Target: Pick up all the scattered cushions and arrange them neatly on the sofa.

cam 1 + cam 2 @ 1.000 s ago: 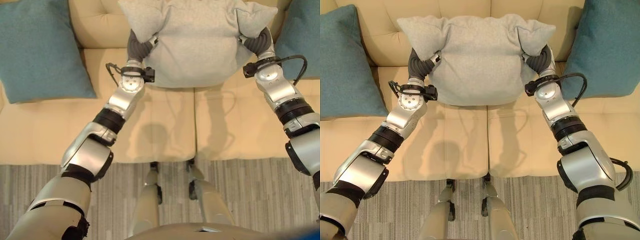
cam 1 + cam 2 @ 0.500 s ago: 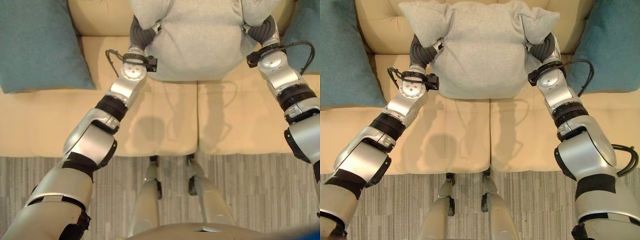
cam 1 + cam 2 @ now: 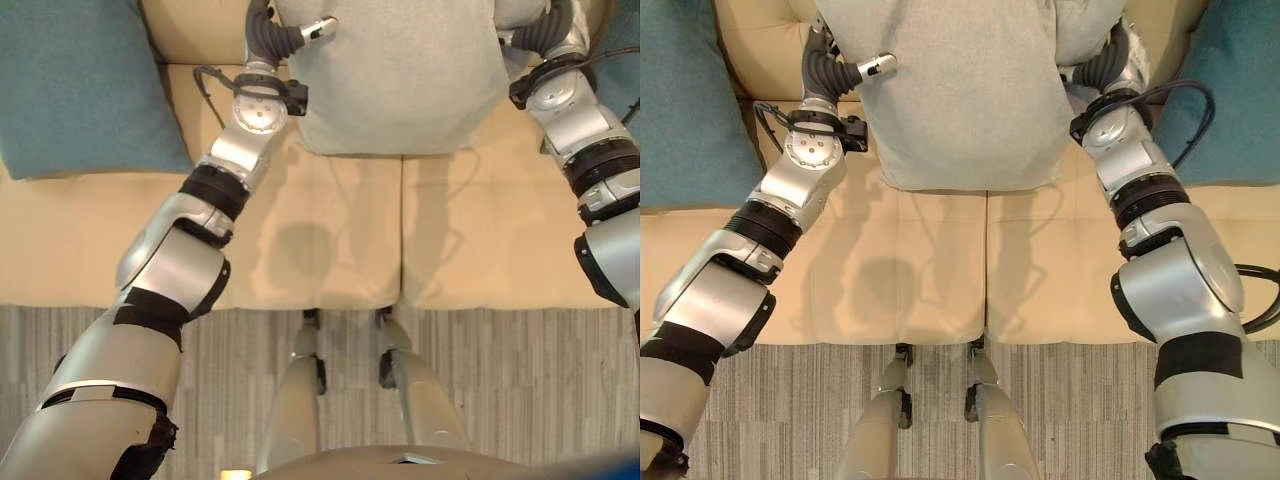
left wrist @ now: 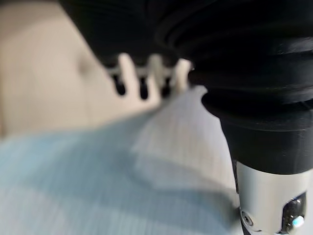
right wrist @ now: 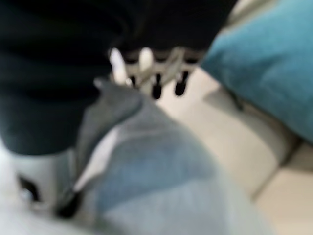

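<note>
While both arms reach forward over the sofa, the grey cushion sits between them at the back of the cream seat, its lower edge lying across the seam between the two seat pads and its upper part up against the backrest. Left robot hand is at the cushion's left edge: thumb lies on the front of the fabric, and its own wrist view shows the fingers spread clear of the grey cloth, so it is letting go of the cushion. Right robot hand is at the cushion's right edge; its wrist view shows dark-tipped fingers spread open beside the same cushion, so it is letting go of the fabric too. Cushion's top corners run past the head views' top edge, so how it meets the backrest cannot be told. Teal cushion on the left leans on the backrest at the robot's left end of the seat, well apart from the grey one. Teal cushion on the right leans at the robot's right end, just beside the right forearm; it also shows in the right wrist view past the fingers. Grey striped rug covers the floor in front of the sofa.
</note>
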Available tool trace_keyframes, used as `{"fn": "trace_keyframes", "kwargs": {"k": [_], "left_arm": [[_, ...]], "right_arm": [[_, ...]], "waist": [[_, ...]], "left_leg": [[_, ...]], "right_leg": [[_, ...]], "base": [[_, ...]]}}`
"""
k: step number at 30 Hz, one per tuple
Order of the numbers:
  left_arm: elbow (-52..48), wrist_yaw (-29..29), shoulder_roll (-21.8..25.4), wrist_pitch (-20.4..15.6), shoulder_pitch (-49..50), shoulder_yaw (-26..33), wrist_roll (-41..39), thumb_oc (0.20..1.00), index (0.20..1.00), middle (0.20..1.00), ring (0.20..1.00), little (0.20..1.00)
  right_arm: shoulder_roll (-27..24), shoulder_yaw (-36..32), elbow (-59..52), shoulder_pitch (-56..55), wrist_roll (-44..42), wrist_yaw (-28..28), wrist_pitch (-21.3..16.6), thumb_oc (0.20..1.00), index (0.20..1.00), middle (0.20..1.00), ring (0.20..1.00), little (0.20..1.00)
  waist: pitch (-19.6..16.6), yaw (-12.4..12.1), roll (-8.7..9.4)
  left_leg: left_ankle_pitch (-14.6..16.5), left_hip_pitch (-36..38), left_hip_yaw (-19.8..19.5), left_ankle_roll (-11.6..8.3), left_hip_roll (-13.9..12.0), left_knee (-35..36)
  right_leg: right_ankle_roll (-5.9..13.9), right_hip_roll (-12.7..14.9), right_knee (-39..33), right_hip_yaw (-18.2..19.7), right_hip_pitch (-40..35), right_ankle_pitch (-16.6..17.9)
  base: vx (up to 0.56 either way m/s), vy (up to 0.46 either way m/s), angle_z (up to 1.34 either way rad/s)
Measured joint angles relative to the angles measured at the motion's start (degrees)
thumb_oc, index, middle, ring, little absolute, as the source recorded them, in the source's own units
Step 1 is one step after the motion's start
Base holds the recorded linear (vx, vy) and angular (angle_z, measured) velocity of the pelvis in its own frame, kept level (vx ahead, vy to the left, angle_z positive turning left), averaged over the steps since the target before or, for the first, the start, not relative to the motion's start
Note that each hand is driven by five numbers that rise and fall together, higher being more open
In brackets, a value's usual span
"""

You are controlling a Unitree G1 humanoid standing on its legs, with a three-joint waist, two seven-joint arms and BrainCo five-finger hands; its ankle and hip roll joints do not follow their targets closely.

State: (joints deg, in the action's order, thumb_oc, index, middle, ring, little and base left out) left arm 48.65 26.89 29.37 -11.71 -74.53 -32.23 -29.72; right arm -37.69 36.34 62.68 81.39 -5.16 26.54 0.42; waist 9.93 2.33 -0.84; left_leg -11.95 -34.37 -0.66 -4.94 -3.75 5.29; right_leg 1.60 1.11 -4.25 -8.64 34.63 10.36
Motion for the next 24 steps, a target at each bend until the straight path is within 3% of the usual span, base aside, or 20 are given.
{"fn": "trace_keyframes", "kwargs": {"k": [5, 9, 11, 12, 13, 14, 15, 16, 17, 19, 20, 23, 24], "left_arm": [[-0.01, 3.87, 3.31, 0.00, -1.77, 3.27, 1.29, 1.000, 1.000, 1.000, 1.000, 1.000], [-3.09, 4.76, 8.50, -0.02, -1.76, 4.47, 1.73, 1.000, 1.000, 1.000, 1.000, 1.000], [-12.67, 4.76, 14.36, -1.02, 4.09, 6.98, 2.26, 1.000, 1.000, 1.000, 1.000, 1.000], [-19.39, 3.26, 17.37, -1.73, 12.40, 11.08, 2.59, 1.000, 1.000, 1.000, 1.000, 1.000], [-27.82, 2.34, 19.96, -2.56, 27.25, 18.06, 3.56, 1.000, 1.000, 1.000, 1.000, 1.000], [-30.22, 1.80, 20.34, -2.47, 35.26, 20.39, 3.58, 1.000, 1.000, 1.000, 1.000, 1.000], [-38.29, -2.81, 16.73, -2.51, 60.68, 28.18, 3.30, 1.000, 1.000, 1.000, 1.000, 1.000], [-38.50, -5.77, 13.71, -1.03, 72.77, 28.21, 3.24, 1.000, 1.000, 1.000, 1.000, 1.000], [-40.32, -9.70, 9.21, -0.64, 83.76, 29.98, 3.36, 1.000, 1.000, 1.000, 1.000, 1.000], [-35.20, -14.08, 3.44, 0.00, 89.09, 29.36, 3.60, 1.000, 1.000, 1.000, 1.000, 1.000], [-20.10, -18.33, -0.83, 1.55, 85.90, 26.35, 4.06, 1.000, 1.000, 1.000, 1.000, 1.000], [-9.64, -21.34, -5.31, 3.21, 83.71, 26.10, 4.75, 1.000, 1.000, 1.000, 1.000, 1.000], [-1.98, -22.04, -7.88, 3.76, 80.95, 27.51, 5.86, 1.000, 1.000, 1.000, 1.000, 1.000]], "right_arm": [[-0.89, 0.38, 0.17, 0.88, 1.00, 2.62, 1.19, 1.000, 1.000, 1.000, 1.000, 1.000], [-5.99, -0.15, -2.25, 1.88, 0.79, 2.79, 1.05, 1.000, 1.000, 1.000, 1.000, 1.000], [-13.16, -2.09, -8.07, -0.66, 0.64, 3.04, 0.45, 1.000, 1.000, 1.000, 1.000, 1.000], [-16.39, -7.78, -16.62, -7.44, -0.22, 2.80, -1.12, 1.000, 1.000, 1.000, 1.000, 1.000], [-21.76, -14.03, -26.39, -21.01, -0.25, 2.77, -2.00, 1.000, 1.000, 1.000, 1.000, 1.000], [-23.29, -16.70, -29.10, -28.78, -0.22, 2.14, -1.94, 1.000, 1.000, 1.000, 1.000, 1.000], [-19.70, -32.05, -43.06, -57.91, -1.51, -1.94, -3.71, 1.000, 1.000, 1.000, 1.000, 1.000], [-15.44, -34.14, -42.18, -70.25, -2.65, -5.21, -3.67, 1.000, 1.000, 1.000, 1.000, 1.000], [-6.37, -38.20, -43.50, -81.93, -3.03, -8.39, -3.62, 1.000, 1.000, 1.000, 1.000, 1.000], [0.73, -37.85, -40.18, -88.72, -2.32, -12.60, -4.45, 1.000, 1.000, 1.000, 1.000, 1.000], [1.88, -34.12, -30.65, -87.25, -1.72, -16.48, -4.02, 1.000, 1.000, 1.000, 1.000, 1.000], [4.81, -33.71, -21.61, -83.57, 0.04, -18.78, -5.64, 1.000, 1.000, 1.000, 1.000, 1.000], [6.19, -33.28, -16.18, -81.93, 0.52, -19.37, -5.11, 1.000, 1.000, 1.000, 1.000, 1.000]], "waist": [[0.04, -0.07, -0.10], [0.02, -0.03, -0.17], [0.03, -0.04, -0.18], [0.02, 0.07, -0.20], [-0.01, 0.40, -0.24], [-0.02, 0.47, -0.24], [-0.17, 0.56, -0.09], [-0.24, 0.04, -0.12], [-0.27, 0.15, -0.13], [-0.59, 0.60, -0.24], [-2.97, 1.00, -1.56], [-4.34, 1.71, -1.17], [-4.60, 1.78, -0.81]], "left_leg": [[0.00, 1.64, -0.02, 0.00, 0.09, 0.00], [0.01, 2.07, -0.09, -0.01, 0.12, 0.01], [0.00, 2.75, -0.10, -0.01, 0.34, 0.01], [0.12, 4.46, -0.04, -0.16, 0.67, 0.01], [0.40, 6.95, 0.05, -0.51, 0.96, 0.02], [0.67, 8.23, 0.06, -0.83, 1.04, 0.02], [1.82, 11.70, 0.28, -1.13, 0.99, 0.01], [3.10, 13.64, 0.58, -0.57, 0.83, 0.03], [3.65, 15.63, 0.63, -0.82, 0.69, 0.01], [4.36, 19.73, 0.79, -0.78, 1.00, 0.04], [6.70, 21.45, 1.24, -0.60, 0.66, 0.10], [7.13, 21.89, 1.88, -0.32, 0.66, 0.35], [7.13, 22.94, 2.03, -0.32, 0.64, 0.35]], "right_leg": [[0.06, 0.06, -0.16, -0.05, -1.71, -0.06], [0.07, 0.09, -0.15, -0.21, -2.36, -0.07], [0.23, 0.28, -0.25, -0.23, -3.23, -0.20], [0.91, 0.62, -0.21, -0.21, -5.01, -0.74], [1.43, 0.93, -0.22, -0.22, -7.61, -1.81], [1.49, 0.97, -0.07, -0.27, -9.06, -2.40], [1.23, 0.99, 0.38, -0.23, -12.47, -3.81], [1.06, 0.88, 0.16, -0.23, -14.27, -4.51], [1.29, 0.75, 0.16, -0.24, -16.30, -4.92], [1.20, 1.06, -0.76, -0.28, -20.85, -5.25], [1.83, 0.80, -0.85, -0.26, -22.48, -6.06], [2.10, 0.95, -0.88, -0.04, -22.70, -5.75], [2.09, 0.98, -0.89, 0.01, -23.62, -5.75]], "base": [[0.01, 0.003, 0.00], [0.01, 0.006, 0.02], [0.02, 0.011, 0.06], [0.04, 0.019, 0.09], [0.06, 0.011, 0.14], [0.08, 0.017, 0.17], [0.12, 0.018, 0.05], [0.14, 0.034, -0.03], [0.12, 0.022, -0.02], [0.06, 0.019, 0.01], [0.03, 0.018, -0.08], [0.00, 0.017, -0.10], [0.00, 0.023, -0.04]]}}
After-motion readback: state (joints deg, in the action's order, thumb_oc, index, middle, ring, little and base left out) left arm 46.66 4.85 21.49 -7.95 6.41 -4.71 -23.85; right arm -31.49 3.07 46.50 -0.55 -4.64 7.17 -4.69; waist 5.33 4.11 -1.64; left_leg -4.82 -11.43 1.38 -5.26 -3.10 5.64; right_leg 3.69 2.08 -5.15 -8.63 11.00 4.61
